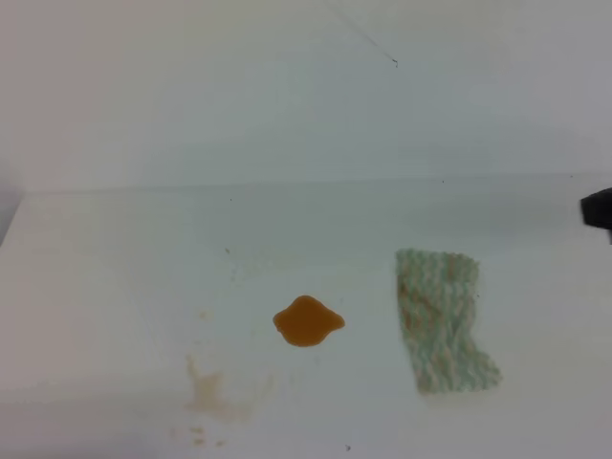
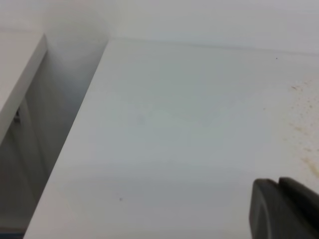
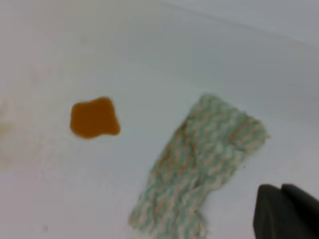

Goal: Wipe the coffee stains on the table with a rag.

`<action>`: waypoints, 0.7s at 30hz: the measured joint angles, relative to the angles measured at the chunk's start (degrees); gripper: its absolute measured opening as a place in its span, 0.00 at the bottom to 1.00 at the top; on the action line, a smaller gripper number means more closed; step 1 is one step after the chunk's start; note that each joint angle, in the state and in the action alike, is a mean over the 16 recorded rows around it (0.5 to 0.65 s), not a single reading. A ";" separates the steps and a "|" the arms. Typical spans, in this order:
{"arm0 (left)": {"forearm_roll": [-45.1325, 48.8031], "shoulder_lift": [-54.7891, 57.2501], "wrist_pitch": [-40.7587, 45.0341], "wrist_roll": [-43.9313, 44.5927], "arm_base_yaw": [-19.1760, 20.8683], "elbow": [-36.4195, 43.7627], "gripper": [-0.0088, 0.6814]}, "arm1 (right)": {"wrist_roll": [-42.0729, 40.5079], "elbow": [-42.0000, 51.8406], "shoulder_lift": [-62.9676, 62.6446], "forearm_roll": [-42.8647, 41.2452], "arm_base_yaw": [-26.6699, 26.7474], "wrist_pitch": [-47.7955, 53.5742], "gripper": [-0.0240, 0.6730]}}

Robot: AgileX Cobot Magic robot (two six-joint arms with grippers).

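Orange-brown coffee stain point(image 1: 307, 321), rag point(image 1: 442, 321) beside, pale dried smear point(image 1: 208, 392) nearby

A bare robot test bench in what looks like a lab: a plain white table point(image 1: 115, 277) set against a blank white wall point(image 1: 239, 86), with 1 staged orange-brown coffee stain point(image 1: 307, 321) and 1 green-white rag point(image 1: 442, 318) laid flat beside it. No household furnishings or signage appear.
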 joint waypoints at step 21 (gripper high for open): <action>0.01 0.19 0.10 0.00 0.01 -0.27 0.01 | 0.27 -19.15 31.05 -10.14 11.05 3.11 0.47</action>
